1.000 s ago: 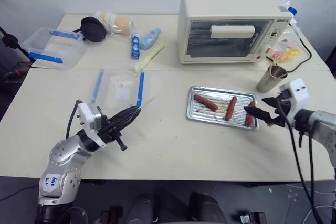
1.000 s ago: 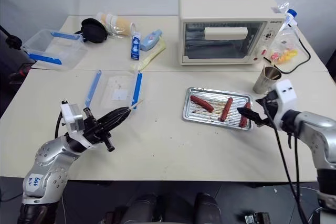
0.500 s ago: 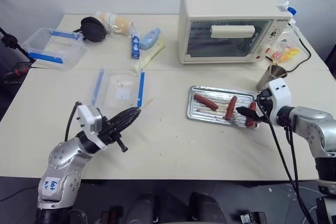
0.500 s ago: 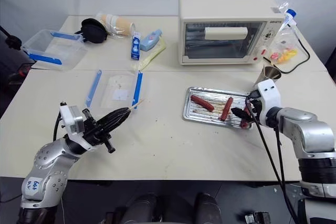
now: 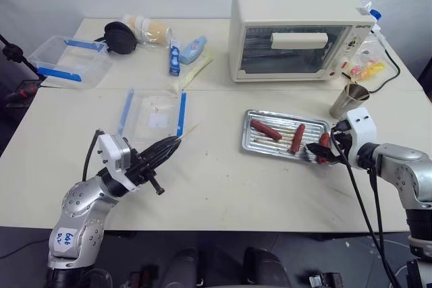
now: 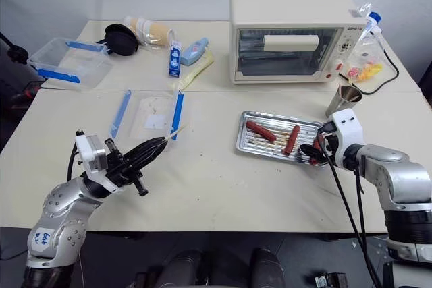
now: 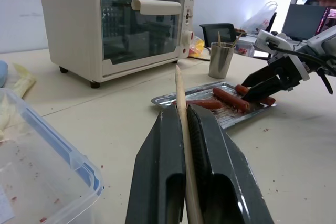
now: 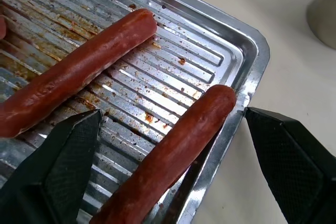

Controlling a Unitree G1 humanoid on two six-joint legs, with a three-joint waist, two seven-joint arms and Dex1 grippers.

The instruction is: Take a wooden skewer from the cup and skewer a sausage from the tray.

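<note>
Straddling the sausage point(image 8: 173, 156) at the tray's point(image 8: 251, 51) right rim, the right tool point(image 6: 316, 154) stood wide open, one finger outside the rim; the left tool point(image 5: 162, 150) stood shut on the skewer point(image 7: 181, 108) over bare worktop point(image 5: 223, 180).

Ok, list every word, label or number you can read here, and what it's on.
No text reads for certain.
On the toaster oven: a dark mark at the front's top corner, too small to read.
On the blue-and-white tube: print, too small.
On the sticker on the left arm: handwriting, too blurred.
</note>
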